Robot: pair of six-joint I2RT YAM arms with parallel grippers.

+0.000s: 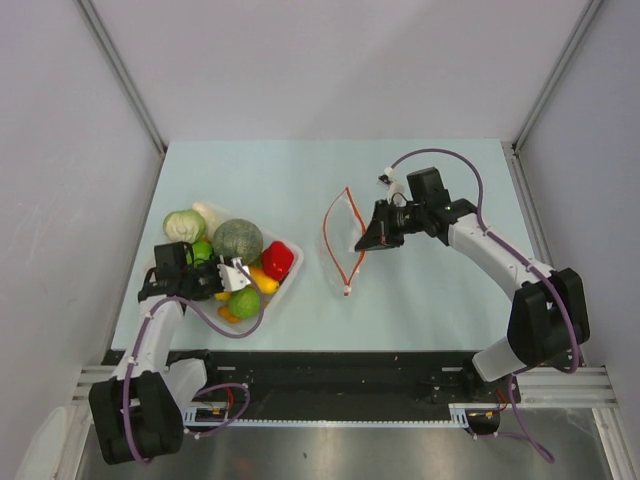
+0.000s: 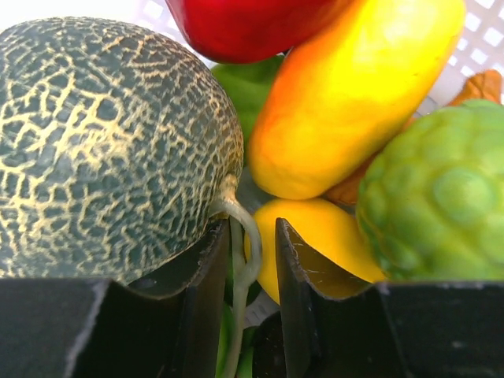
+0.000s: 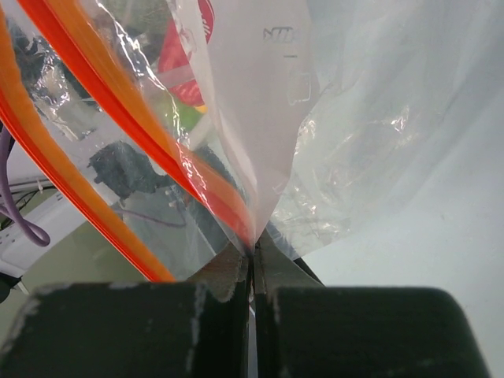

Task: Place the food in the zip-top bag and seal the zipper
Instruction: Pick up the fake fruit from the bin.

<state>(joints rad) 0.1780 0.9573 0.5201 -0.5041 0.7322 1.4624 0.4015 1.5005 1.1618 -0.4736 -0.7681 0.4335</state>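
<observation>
The mottled grey-green ball lies in the clear tray, with the pale cabbage head to its left and the smaller bright green fruit in front. My left gripper is down among them. In the left wrist view the ball fills the left side. Its thin pale stem runs between the narrowly open jaws of the left gripper. The zip-top bag stands open on the table. My right gripper is shut on its edge, beside the orange-red zipper.
The red pepper, a yellow-orange fruit and a yellow lemon crowd the tray close to my left fingers. The bumpy green fruit sits on the right. The zipper's white end piece points toward the near edge.
</observation>
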